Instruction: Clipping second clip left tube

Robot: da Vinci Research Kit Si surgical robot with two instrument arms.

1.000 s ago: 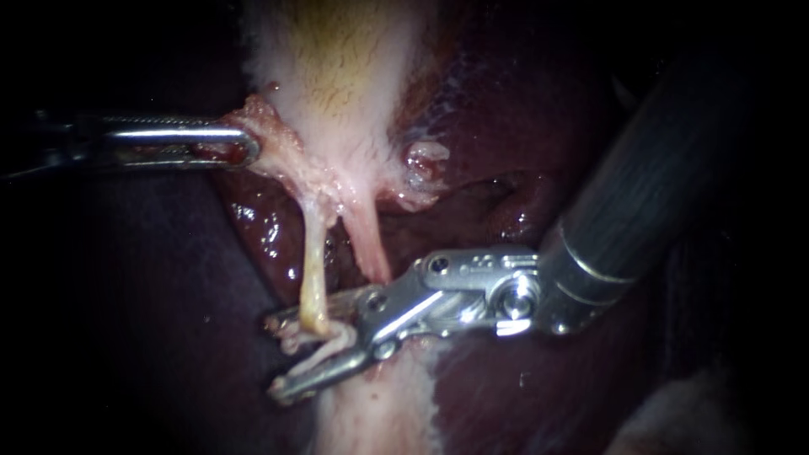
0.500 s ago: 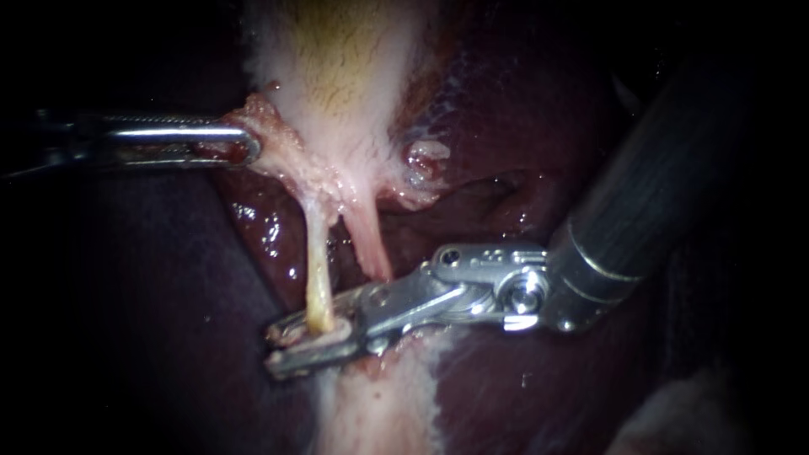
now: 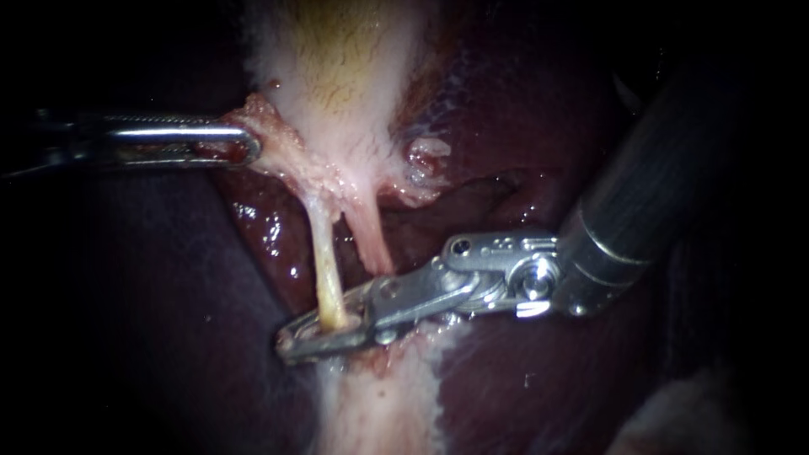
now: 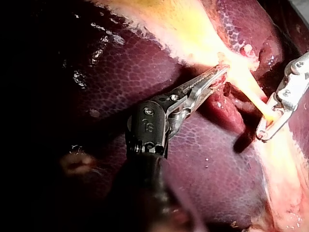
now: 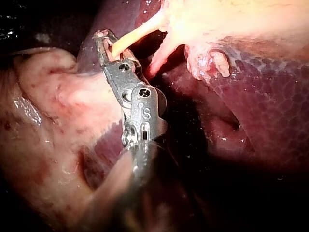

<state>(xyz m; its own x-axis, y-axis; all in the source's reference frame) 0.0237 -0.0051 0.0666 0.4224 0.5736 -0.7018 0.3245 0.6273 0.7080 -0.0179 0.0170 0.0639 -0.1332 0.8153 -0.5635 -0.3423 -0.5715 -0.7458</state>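
Note:
The left tube [image 3: 324, 257] is a thin yellowish strand running down from the pale gallbladder [image 3: 337, 76]. My right instrument [image 3: 324, 330] comes in from the upper right, and its jaws lie shut on the lower end of this tube. The same grip shows in the right wrist view, with the jaws [image 5: 104, 46] closed across the tube [image 5: 133, 38]. No clip is visible on the tube; the jaws cover that spot. My left instrument [image 3: 246, 147] is shut on the ragged gallbladder edge [image 3: 270, 126], holding it leftward, as the left wrist view [image 4: 218, 73] also shows.
The pinkish right tube [image 3: 371, 240] runs beside the left one, just above the right instrument's jaws. Dark red liver [image 3: 522, 371] surrounds everything. A pale tissue band [image 3: 379, 413] lies below the jaws, and a small pale nub [image 3: 425, 156] sits on the liver.
The right instrument's jaws, open around the left tube a second ago, have closed on it. The instrument has shifted slightly right and up. The left instrument has held still.

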